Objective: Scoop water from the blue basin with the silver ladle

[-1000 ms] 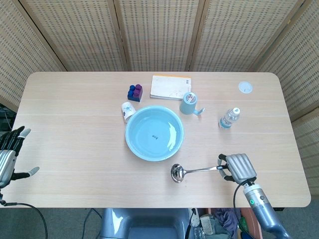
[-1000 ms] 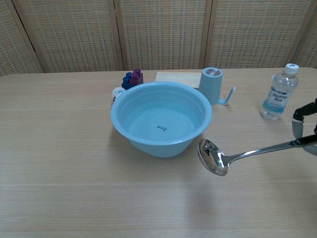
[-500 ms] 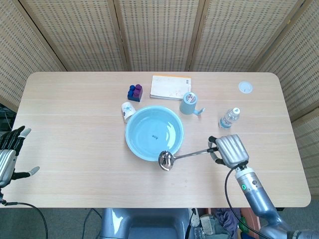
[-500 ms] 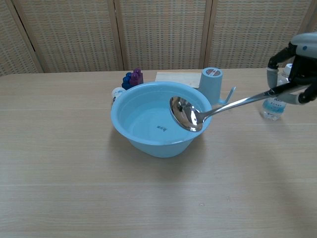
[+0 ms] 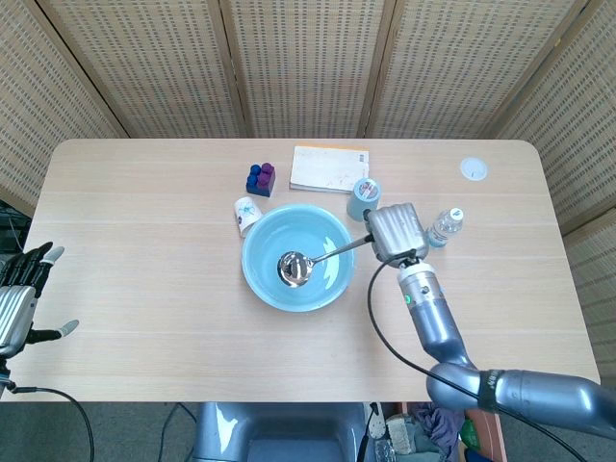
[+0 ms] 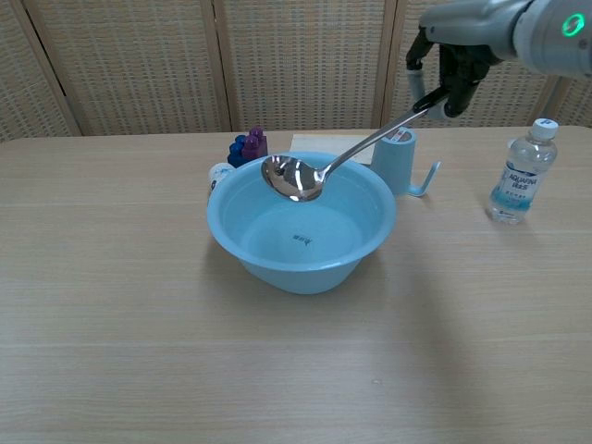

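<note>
Ladle (image 6: 292,177) poised over the basin (image 6: 242,242), its polished steel bowl hanging just above the water and tilted, the long slim handle slanting up to the right hand (image 6: 450,69), whose fingers are clamped on the handle's far end. In the head view the ladle (image 5: 293,268) sits over the middle of the basin (image 5: 257,281) and the right hand (image 5: 396,232) is beside the rim. Judged from this, the pick-up and the carry are done; the dip, the fill and the lift are left, and the bowl looks not yet wetted. The basin is round, smooth pale-blue plastic with sloping walls, holding shallow clear water near the centre of the pale wood-grain desk (image 5: 144,289). The left hand (image 5: 21,298) rests at the desk's edge, fingers apart, holding nothing. Behind the basin stand a blue mug (image 6: 396,159), a clear water bottle (image 6: 521,176), toy blocks (image 6: 247,147) and a flat notebook (image 5: 330,168).
</note>
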